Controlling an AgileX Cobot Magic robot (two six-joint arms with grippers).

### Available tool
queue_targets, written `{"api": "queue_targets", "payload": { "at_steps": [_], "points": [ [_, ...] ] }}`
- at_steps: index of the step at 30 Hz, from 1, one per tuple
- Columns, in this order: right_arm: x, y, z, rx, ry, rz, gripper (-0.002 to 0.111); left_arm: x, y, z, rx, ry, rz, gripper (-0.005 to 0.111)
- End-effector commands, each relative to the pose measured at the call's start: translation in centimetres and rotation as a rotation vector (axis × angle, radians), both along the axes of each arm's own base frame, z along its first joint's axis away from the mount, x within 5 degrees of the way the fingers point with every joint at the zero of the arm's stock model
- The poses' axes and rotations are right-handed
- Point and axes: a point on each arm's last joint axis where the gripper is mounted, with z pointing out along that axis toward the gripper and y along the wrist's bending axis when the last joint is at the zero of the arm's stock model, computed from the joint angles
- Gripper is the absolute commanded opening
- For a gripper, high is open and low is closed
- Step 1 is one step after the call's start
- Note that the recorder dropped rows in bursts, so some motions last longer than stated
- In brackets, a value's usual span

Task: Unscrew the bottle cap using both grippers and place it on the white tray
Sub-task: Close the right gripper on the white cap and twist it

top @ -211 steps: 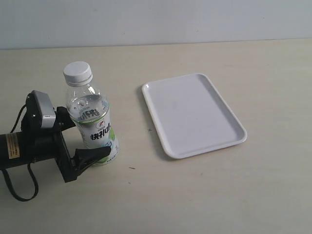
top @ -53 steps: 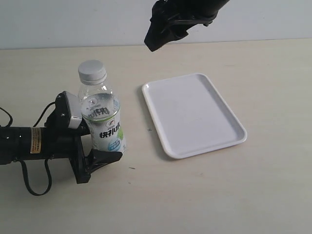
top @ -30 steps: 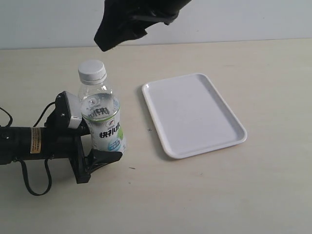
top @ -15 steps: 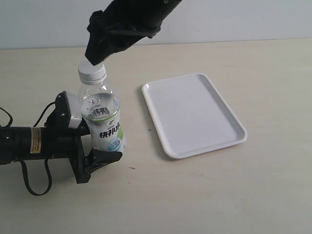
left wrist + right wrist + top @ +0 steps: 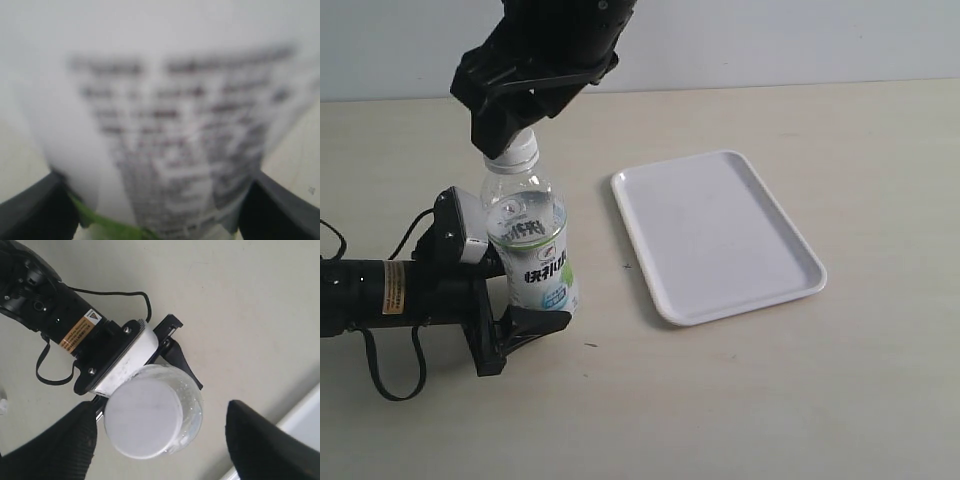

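The bottle point(image 5: 528, 240) stands upright on the table, its clear body and white-and-green label gripped low down by my left gripper point(image 5: 525, 292), which reaches in from the left. In the left wrist view the blurred label point(image 5: 170, 125) fills the frame between the two black fingers point(image 5: 30, 210). The white bottle cap point(image 5: 142, 417) is on the neck. My right gripper point(image 5: 157, 440) hangs open just above it, one finger on either side and neither touching. In the exterior view that gripper point(image 5: 505, 140) hides most of the cap point(image 5: 525, 152). The white tray point(image 5: 715, 235) lies to the right, with nothing on it.
The left arm point(image 5: 380, 300) with its yellow sticker and looping black cable lies along the table at the left edge. A pale wall runs behind the table's far edge. The tray's rim point(image 5: 307, 410) shows at a corner of the right wrist view.
My right gripper has come far leftward to sit over the cap. The bottle and the left arm have moved slightly rightward.
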Motion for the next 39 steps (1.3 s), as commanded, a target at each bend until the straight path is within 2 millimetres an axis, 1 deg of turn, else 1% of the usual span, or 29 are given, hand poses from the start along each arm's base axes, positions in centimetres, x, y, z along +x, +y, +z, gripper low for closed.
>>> {"api": "queue_targets", "payload": {
  "at_steps": [1, 7, 12, 16, 19, 23, 28, 36, 39],
  "points": [
    [0.18, 0.29, -0.21, -0.002, -0.005, -0.003, 0.069, 0.08, -0.14, 0.36, -0.012, -0.011, -0.005, 0.0],
    [0.36, 0.33, -0.61, -0.014, -0.003, -0.002, 0.067, 0.08, -0.14, 0.36, -0.012, -0.011, -0.005, 0.0],
    [0.34, 0.3, -0.63, -0.019, -0.004, 0.005, 0.06, 0.06, -0.14, 0.36, -0.012, -0.012, -0.007, 0.0],
    [0.32, 0.29, -0.63, -0.02, -0.002, 0.006, 0.043, 0.06, -0.14, 0.36, -0.012, -0.012, -0.007, 0.0],
    [0.32, 0.29, -0.63, -0.024, -0.013, 0.025, 0.027, 0.05, -0.14, 0.36, -0.011, -0.012, -0.009, 0.0],
    [0.34, 0.3, -0.63, -0.042, -0.067, 0.118, 0.0, 0.01, -0.15, 0.35, -0.01, -0.012, -0.014, 0.0],
    [0.31, 0.29, -0.64, -0.083, -0.17, 0.31, 0.0, -0.01, -0.16, 0.35, -0.01, -0.012, -0.016, 0.0],
    [0.15, 0.21, -0.71, -0.164, -0.36, 0.697, 0.0, -0.01, -0.16, 0.35, -0.01, -0.012, -0.016, 0.0],
    [0.15, 0.21, -0.71, -0.176, -0.396, 0.763, 0.0, -0.01, -0.16, 0.35, -0.01, -0.012, -0.016, 0.0]
  ]
}}
